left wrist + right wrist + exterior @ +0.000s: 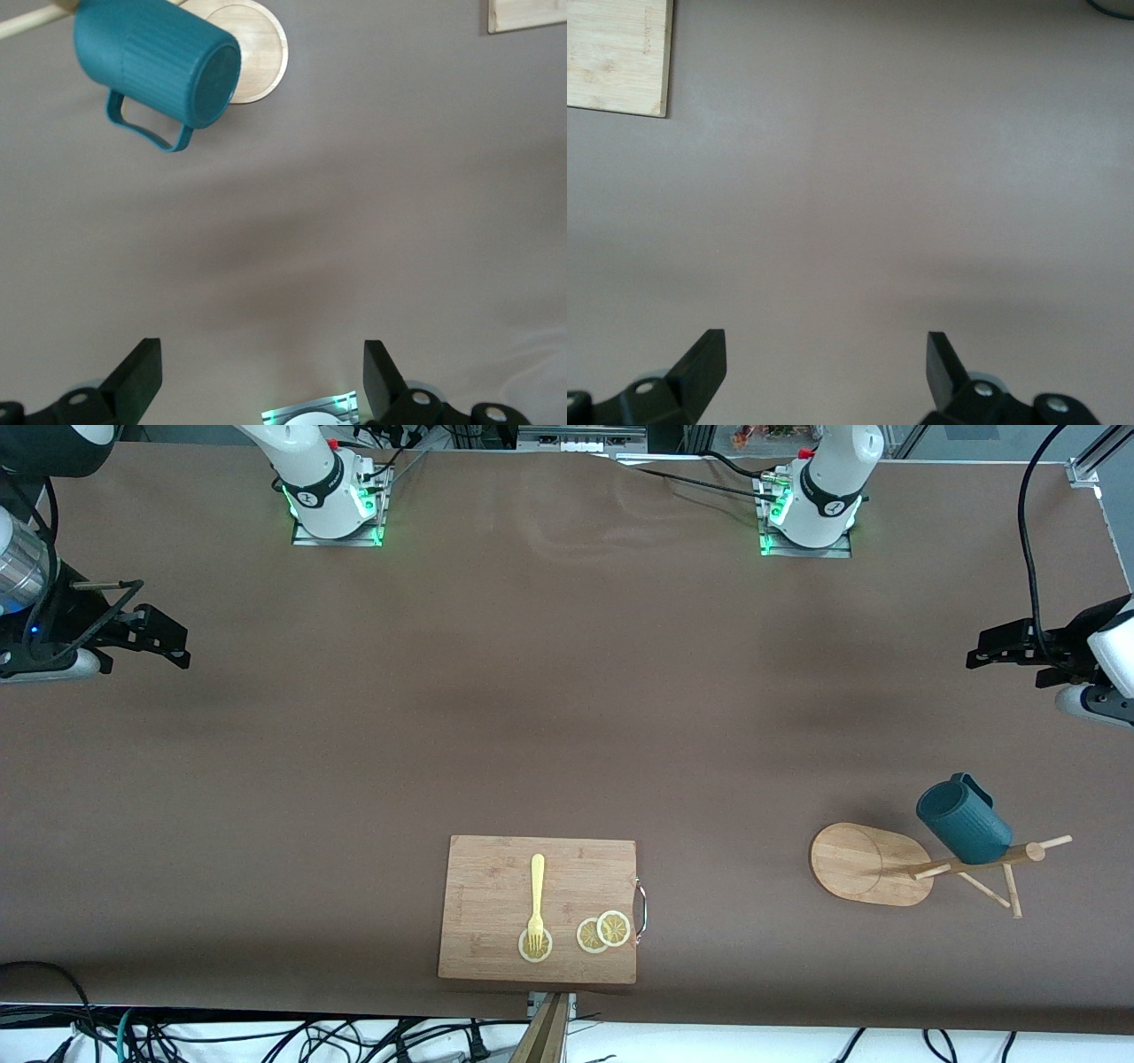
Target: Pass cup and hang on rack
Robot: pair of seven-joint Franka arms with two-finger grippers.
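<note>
The cup hangs on the rack, while both the left gripper and right gripper wait apart with fingers spread, holding nothing.

A robotics lab: bolted arm bases, loose cables, brown-covered table.

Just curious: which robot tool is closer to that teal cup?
Left. The left tool hangs open near the cup hung on the rack; the right tool waits at the table's right-arm end.
</note>
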